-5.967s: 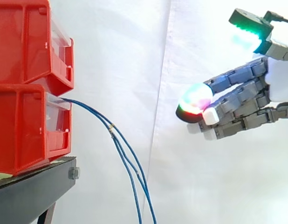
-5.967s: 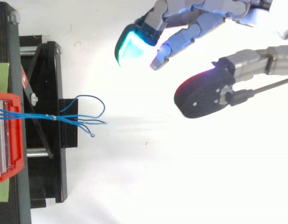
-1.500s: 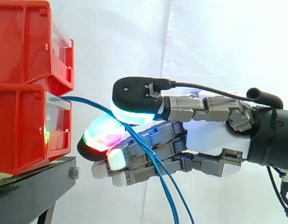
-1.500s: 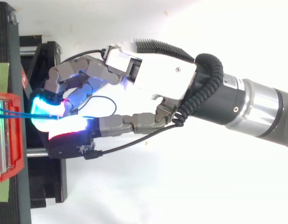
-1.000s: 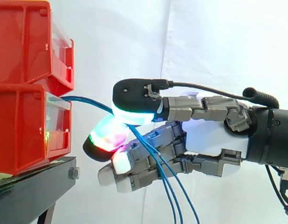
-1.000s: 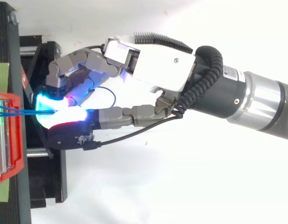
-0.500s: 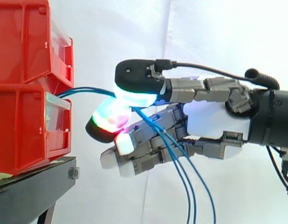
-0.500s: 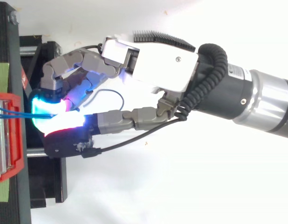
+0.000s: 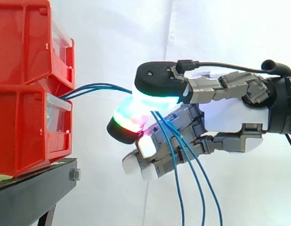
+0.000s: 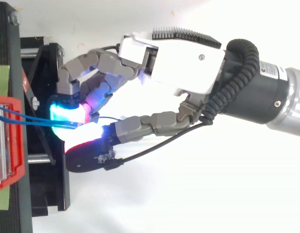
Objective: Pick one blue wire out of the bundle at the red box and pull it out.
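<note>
Thin blue wires [image 9: 96, 87] come out of the lower red bin [image 9: 23, 127] and run nearly level to my hand [image 9: 230, 113]. The hand is shut on them: the wires pass between the thumb pad [image 9: 157, 100], glowing green-white, and a finger pad [image 9: 129, 118] glowing red and green. Below the pinch three strands [image 9: 183, 155] hang down in front of the curled fingers. From above, the wires [image 10: 33, 119] stretch from the bin's front [image 10: 7, 141] to the glowing pads of the hand [image 10: 184, 63]. I cannot tell whether the pinch holds one strand or all.
A second red bin [image 9: 23, 42] is stacked on the lower one. Both rest on a black stand [image 9: 32, 193] at the left, whose frame [image 10: 48, 184] lies under the fingertips. A white curtain hangs behind.
The hand has drawn back to the right, away from the bins, with the wires still pinched. The wires between bin and pads are longer and straighter.
</note>
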`<act>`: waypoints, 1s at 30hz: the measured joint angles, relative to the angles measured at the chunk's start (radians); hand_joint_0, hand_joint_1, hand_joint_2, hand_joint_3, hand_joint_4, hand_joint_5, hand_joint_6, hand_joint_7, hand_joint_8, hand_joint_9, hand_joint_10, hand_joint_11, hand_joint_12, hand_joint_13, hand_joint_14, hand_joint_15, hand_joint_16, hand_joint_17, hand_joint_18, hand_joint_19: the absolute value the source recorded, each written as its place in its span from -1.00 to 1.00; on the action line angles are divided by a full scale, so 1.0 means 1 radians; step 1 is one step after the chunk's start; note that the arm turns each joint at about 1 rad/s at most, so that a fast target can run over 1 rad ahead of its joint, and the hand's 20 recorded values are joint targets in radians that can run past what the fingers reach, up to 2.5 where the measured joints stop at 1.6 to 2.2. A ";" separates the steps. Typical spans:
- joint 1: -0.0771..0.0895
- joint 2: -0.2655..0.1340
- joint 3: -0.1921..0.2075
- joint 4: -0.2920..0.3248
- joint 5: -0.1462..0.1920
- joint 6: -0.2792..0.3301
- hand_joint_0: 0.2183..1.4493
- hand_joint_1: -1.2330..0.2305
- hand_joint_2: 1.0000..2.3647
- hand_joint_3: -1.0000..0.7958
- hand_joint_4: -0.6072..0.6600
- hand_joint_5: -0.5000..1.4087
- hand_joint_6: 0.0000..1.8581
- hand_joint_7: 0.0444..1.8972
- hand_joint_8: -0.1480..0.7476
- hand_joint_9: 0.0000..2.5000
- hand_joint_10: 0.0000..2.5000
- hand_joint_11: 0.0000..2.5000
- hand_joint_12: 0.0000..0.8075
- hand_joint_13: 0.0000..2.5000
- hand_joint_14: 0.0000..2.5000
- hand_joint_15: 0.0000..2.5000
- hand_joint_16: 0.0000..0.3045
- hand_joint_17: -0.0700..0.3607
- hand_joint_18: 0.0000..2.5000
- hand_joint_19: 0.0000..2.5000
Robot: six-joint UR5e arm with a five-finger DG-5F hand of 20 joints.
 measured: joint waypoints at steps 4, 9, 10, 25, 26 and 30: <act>0.001 0.001 0.000 -0.017 0.000 0.028 -0.09 -0.47 -1.00 -0.44 0.09 -0.69 0.06 0.05 0.03 -0.36 -0.99 -0.56 0.06 -0.43 -0.99 -0.71 -0.65 -0.11 -0.46 -0.74; 0.001 0.001 0.000 -0.037 0.000 0.047 -0.20 -0.51 -1.00 -0.44 0.25 -0.71 0.05 -0.07 0.02 -0.40 -0.99 -0.55 0.05 -0.45 -0.99 -0.72 -0.64 -0.11 -0.46 -0.75; 0.001 0.001 0.000 -0.041 0.000 0.049 -0.25 -0.51 -1.00 -0.44 0.27 -0.71 0.05 -0.07 0.02 -0.40 -0.99 -0.55 0.05 -0.46 -0.99 -0.71 -0.64 -0.10 -0.47 -0.74; -0.001 0.001 0.000 -0.074 0.000 0.091 -0.40 -0.09 -0.98 -0.29 0.25 -0.66 0.04 0.03 0.12 -0.28 -0.99 -0.54 0.09 -0.45 -0.99 -0.68 -0.63 -0.08 -0.52 -0.65; -0.001 0.001 0.000 -0.074 0.000 0.091 -0.40 -0.10 -0.98 -0.27 0.25 -0.66 0.04 0.04 0.12 -0.28 -0.99 -0.54 0.09 -0.45 -0.99 -0.69 -0.63 -0.08 -0.52 -0.65; -0.002 0.001 0.002 -0.074 0.000 0.092 -0.40 -0.19 -0.98 -0.13 0.23 -0.65 0.04 0.04 0.14 -0.26 -0.99 -0.53 0.09 -0.42 -0.99 -0.68 -0.63 -0.09 -0.49 -0.66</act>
